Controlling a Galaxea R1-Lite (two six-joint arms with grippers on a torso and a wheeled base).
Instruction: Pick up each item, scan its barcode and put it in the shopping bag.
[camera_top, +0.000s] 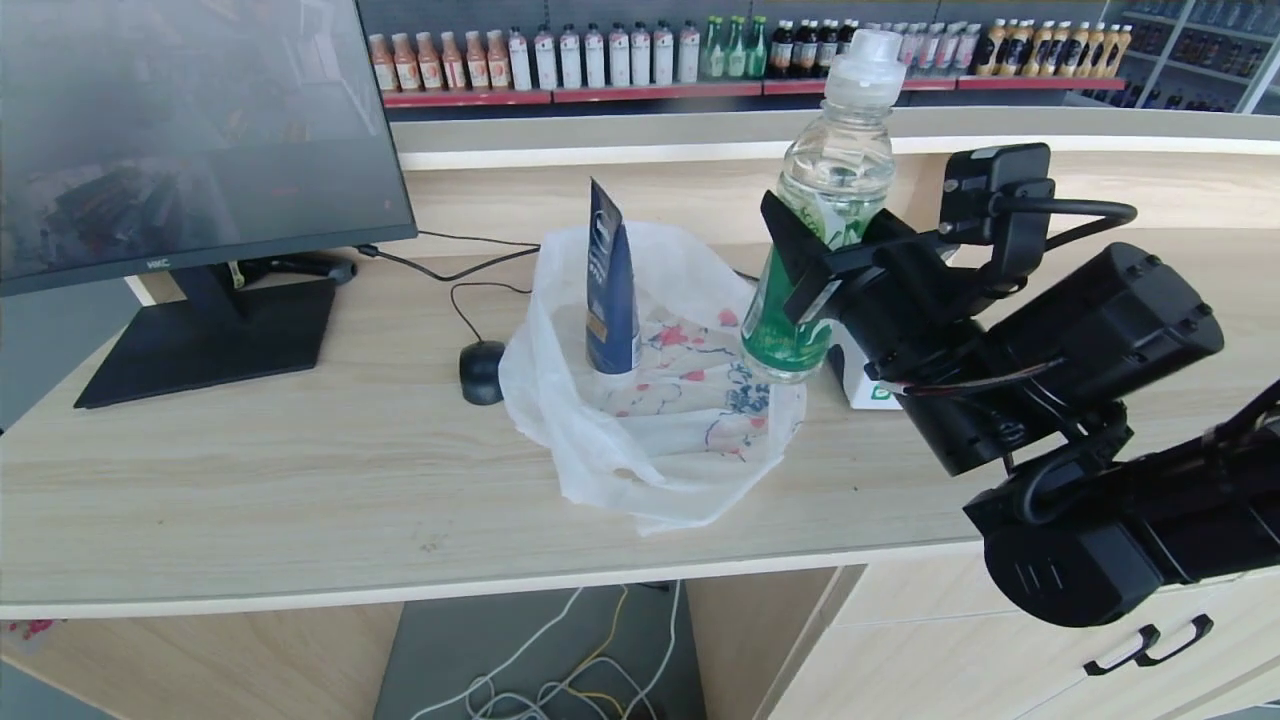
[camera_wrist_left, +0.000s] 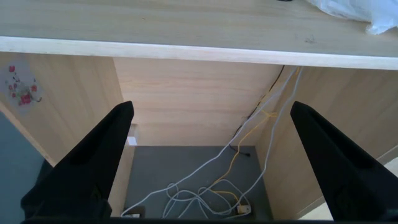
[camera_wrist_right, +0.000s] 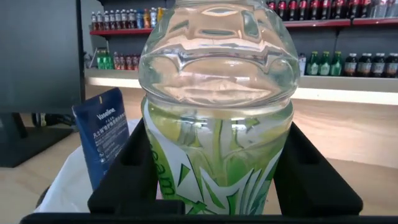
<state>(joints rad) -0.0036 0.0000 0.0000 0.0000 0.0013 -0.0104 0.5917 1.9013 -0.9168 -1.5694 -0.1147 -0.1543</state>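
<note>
My right gripper is shut on a clear water bottle with a green label and white cap, held upright just above the right edge of the white shopping bag. In the right wrist view the bottle sits between my black fingers. A dark blue tube stands upright inside the bag; the same tube shows beside the bottle. My left gripper is open, in front of the counter's front edge, with nothing between its fingers.
A monitor on a black stand fills the left of the wooden counter. A black mouse lies left of the bag. A small white box sits behind my right gripper. Cables hang under the counter.
</note>
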